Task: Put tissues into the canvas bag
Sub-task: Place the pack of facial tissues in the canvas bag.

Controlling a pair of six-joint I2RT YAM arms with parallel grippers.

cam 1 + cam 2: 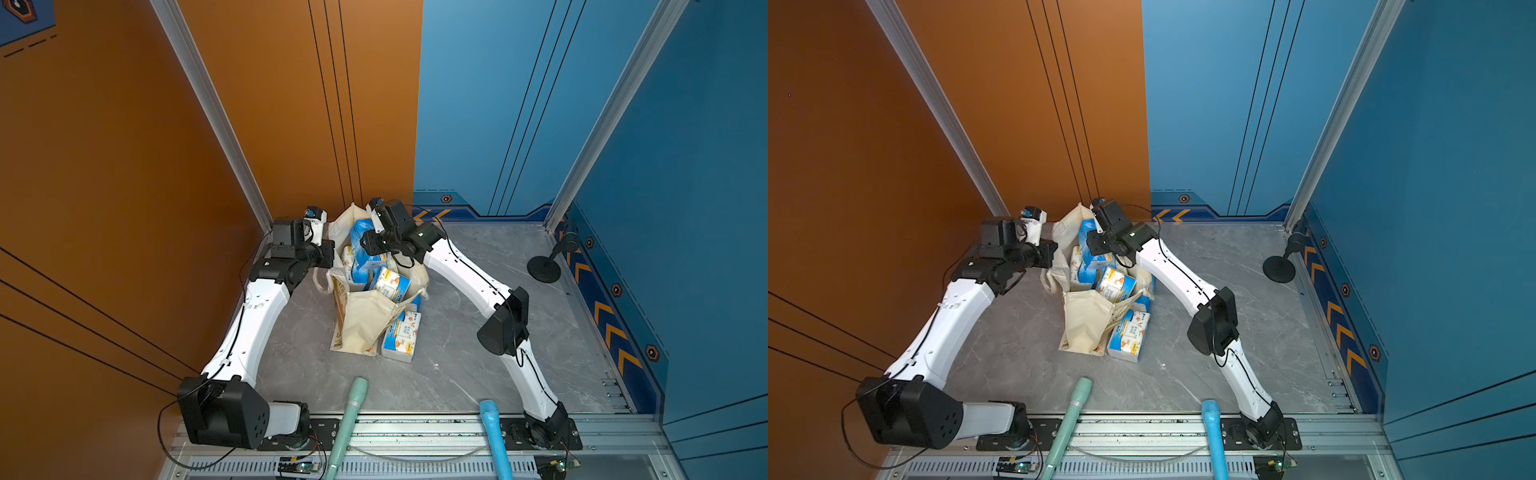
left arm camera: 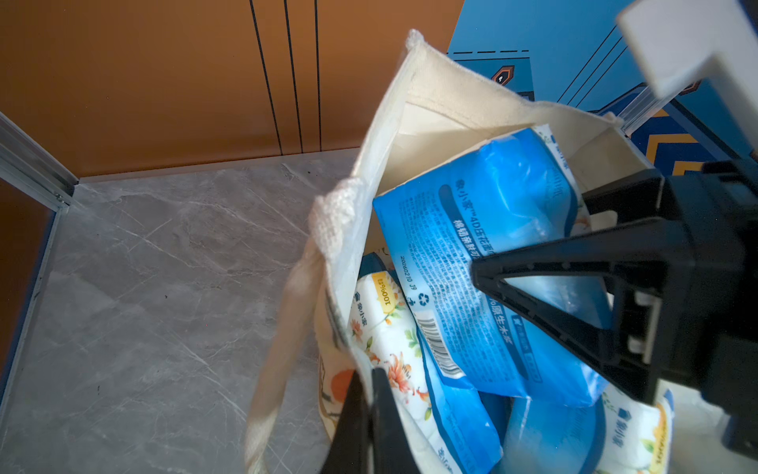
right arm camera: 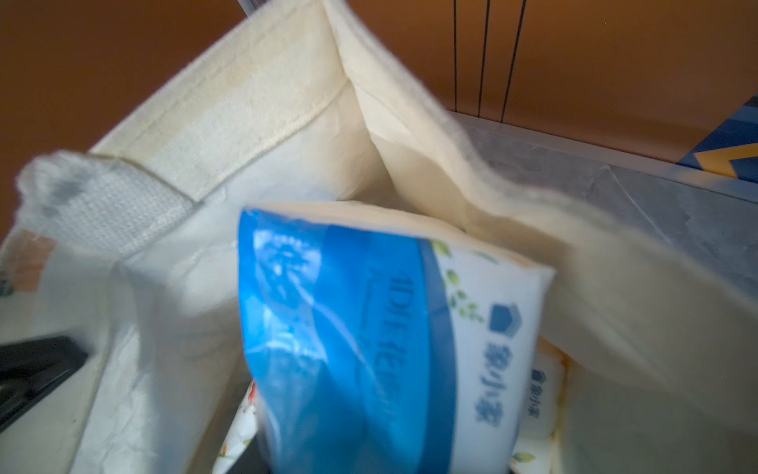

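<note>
Stowing is the step in hand: your right gripper [image 2: 529, 242] clasps a blue pack [image 2: 471, 213] at the mouth of the canvas bag [image 1: 365, 320]. The bag stands near the far edge of the table [image 1: 478, 332], left of centre, crowded with tissues [image 1: 388, 284]. Your left gripper [image 2: 365, 394] is pinched shut on the bag's wall. Next, I judge, you push the pack deeper, then let go. Another pack [image 1: 401, 336] lies just beside the bag. The table is grey and marbled, with an orange wall [image 1: 124, 166] on the left and a blue wall [image 1: 665, 166] on the right.

Grey marbled tabletop [image 1: 478, 332] between an orange wall [image 1: 104, 166] and a blue wall [image 1: 498, 104] with yellow-chevron skirting [image 1: 606, 328].
</note>
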